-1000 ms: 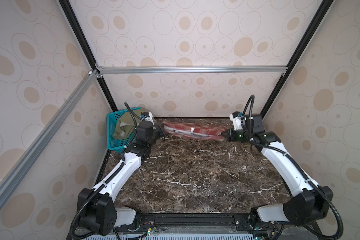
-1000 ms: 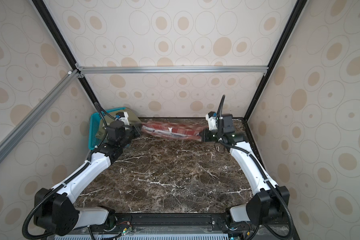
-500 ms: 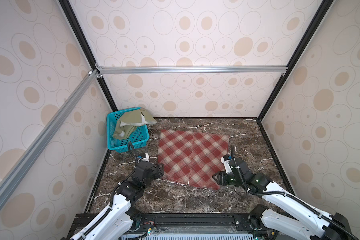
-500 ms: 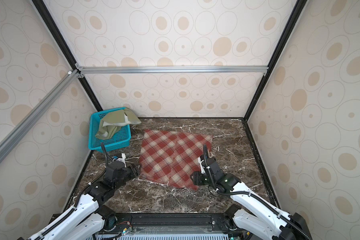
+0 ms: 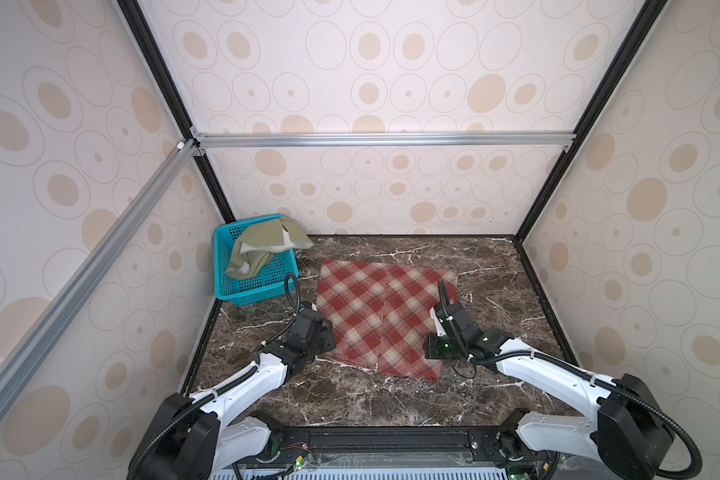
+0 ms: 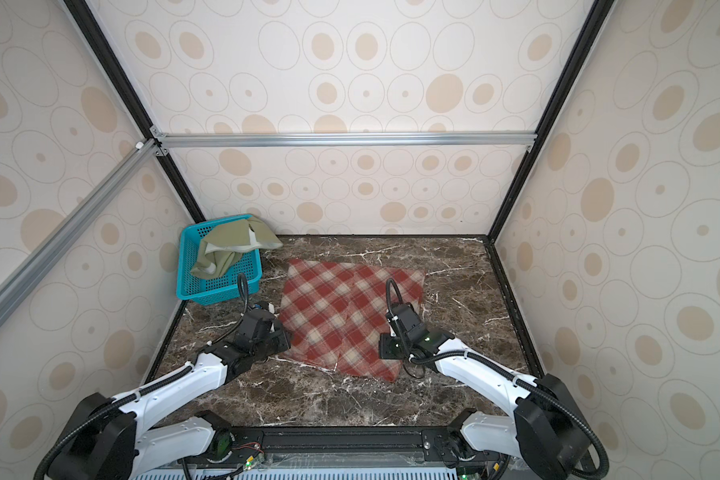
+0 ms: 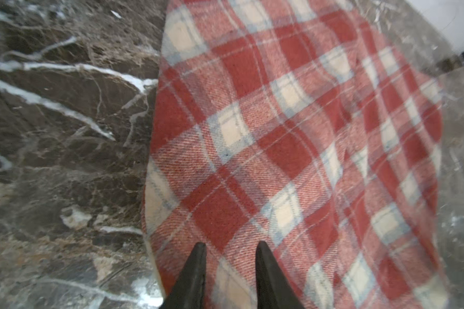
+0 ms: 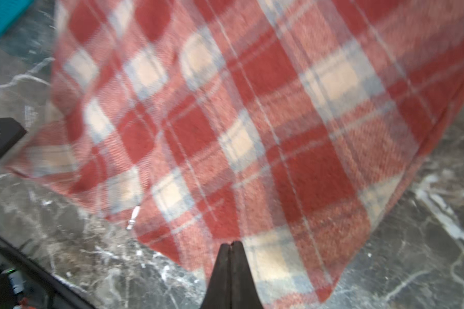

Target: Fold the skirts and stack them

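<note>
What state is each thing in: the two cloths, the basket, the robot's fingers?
Plaid skirt: spread flat on the table.
Basket: upright on the table.
Olive skirt: crumpled, draped over the basket rim.
Left fingers: slightly apart, over the plaid skirt.
Right fingers: shut, at the plaid's edge.

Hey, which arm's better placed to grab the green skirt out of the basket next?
Left, probably. The olive skirt hangs over the teal basket at the far left, nearer the left gripper; the right gripper, jaws shut, sits at the plaid skirt's right edge.
</note>
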`<state>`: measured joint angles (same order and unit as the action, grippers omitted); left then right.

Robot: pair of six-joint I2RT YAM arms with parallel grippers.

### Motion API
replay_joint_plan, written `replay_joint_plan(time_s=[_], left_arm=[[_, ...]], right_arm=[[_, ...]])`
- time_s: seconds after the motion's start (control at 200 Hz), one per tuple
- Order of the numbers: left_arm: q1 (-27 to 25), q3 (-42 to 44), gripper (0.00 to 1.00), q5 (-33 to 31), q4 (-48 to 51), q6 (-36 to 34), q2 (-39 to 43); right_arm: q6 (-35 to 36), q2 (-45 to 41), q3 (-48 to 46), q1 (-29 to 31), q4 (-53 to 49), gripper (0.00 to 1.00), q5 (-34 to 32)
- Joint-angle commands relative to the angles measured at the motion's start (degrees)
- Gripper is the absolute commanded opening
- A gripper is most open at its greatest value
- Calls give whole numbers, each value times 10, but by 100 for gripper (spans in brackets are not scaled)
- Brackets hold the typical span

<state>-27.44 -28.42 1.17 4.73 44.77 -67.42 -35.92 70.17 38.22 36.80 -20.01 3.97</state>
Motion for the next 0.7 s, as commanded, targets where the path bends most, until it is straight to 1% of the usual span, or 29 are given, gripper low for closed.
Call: replay_joint_plan(time_s=[0.0,0.07,0.22,0.385,0.545,0.69], left_arm=[[-2,2,24,6,-20,-20,-22],[-2,5,19,3,-5,-22,-29],[-2,28,17,3,39,-9,-15],[-2,56,17,-21,111,10,16],[-3,78,17,0,105,24,5],[-21,73,15,1,93,20,-14]], right_arm=[[-22,15,-18,-1,10,0,-21],[-21,33,-22,-2,8,0,-18],[-22,75,-24,-7,-1,0,-13],[-20,108,-17,-22,-6,0,-3],[-12,147,3,-56,-21,0,14],[19,171,28,-90,-40,0,-2]])
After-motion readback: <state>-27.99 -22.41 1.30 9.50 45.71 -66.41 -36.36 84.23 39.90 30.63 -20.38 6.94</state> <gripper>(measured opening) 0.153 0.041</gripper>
